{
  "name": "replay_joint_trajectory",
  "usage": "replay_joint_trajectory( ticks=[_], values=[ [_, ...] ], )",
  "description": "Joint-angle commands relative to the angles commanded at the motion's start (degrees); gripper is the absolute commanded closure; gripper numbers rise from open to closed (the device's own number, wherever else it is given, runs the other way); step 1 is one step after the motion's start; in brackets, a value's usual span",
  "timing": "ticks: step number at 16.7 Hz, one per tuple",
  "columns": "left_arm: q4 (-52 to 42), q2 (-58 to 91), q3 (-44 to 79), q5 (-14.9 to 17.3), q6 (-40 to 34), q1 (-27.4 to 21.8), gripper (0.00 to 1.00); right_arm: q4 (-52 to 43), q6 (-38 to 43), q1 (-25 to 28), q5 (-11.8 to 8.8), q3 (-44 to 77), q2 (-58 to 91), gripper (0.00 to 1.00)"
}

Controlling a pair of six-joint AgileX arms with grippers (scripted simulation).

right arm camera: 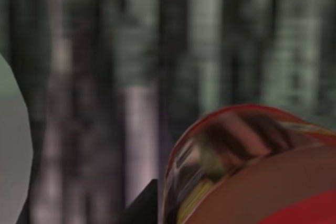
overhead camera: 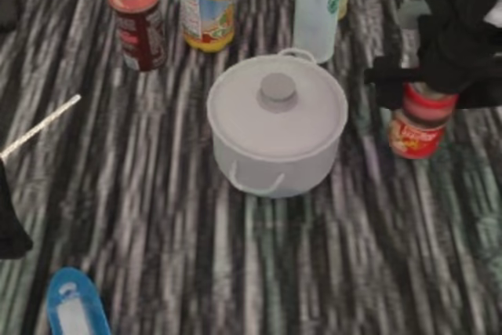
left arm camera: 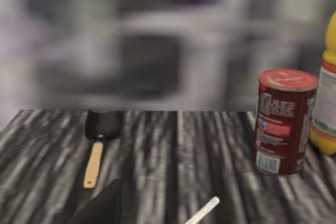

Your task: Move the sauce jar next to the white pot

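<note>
While the right hand [overhead camera: 427, 88] is hovering over the right side of the worktop [overhead camera: 157, 217], its dark fingers are sitting on either side of the sauce jar's lid and closing around the sauce jar [overhead camera: 420, 125]. That jar is sitting to the right of the white pot [overhead camera: 277, 132], near it but with a strip of striped worktop showing between them; whether the jar's base is touching the surface cannot be told from above. In the right wrist view the jar's red-orange side [right arm camera: 247, 150] is filling the near corner, and a pale curve of the pot [right arm camera: 13, 150] is showing at the edge. The pot is standing at the middle of the worktop with its lid on and its knob [overhead camera: 277, 88] facing up.

Along the far edge a dark-red can [overhead camera: 139, 23] is standing at the left, a yellow bottle [overhead camera: 205, 1] is just beside it, and a pale translucent bottle [overhead camera: 319, 5] is rising behind the pot. A blue object [overhead camera: 74, 304] is lying at the near left corner, and a thin white stick [overhead camera: 39, 127] is slanting near the left edge. The left arm [overhead camera: 9, 217] is resting at the left edge of the top view, and I cannot tell how its hand is set. Its wrist view is showing the can, the yellow bottle and a dark spatula with a wooden handle [left arm camera: 97, 148] lying flat.
</note>
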Motion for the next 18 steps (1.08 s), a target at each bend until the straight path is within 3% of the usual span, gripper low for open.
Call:
replay_joint_trajectory(
  ticks=[8,18],
  values=[
    [0.0,0.0,0.0,0.0,0.0,0.0,0.0,6.1,-0.04,-0.11,0.14,-3.23,2.7,1.0],
    [0.0,0.0,0.0,0.0,0.0,0.0,0.0,6.1,-0.04,-0.11,0.14,-3.23,2.7,0.25]
  ],
)
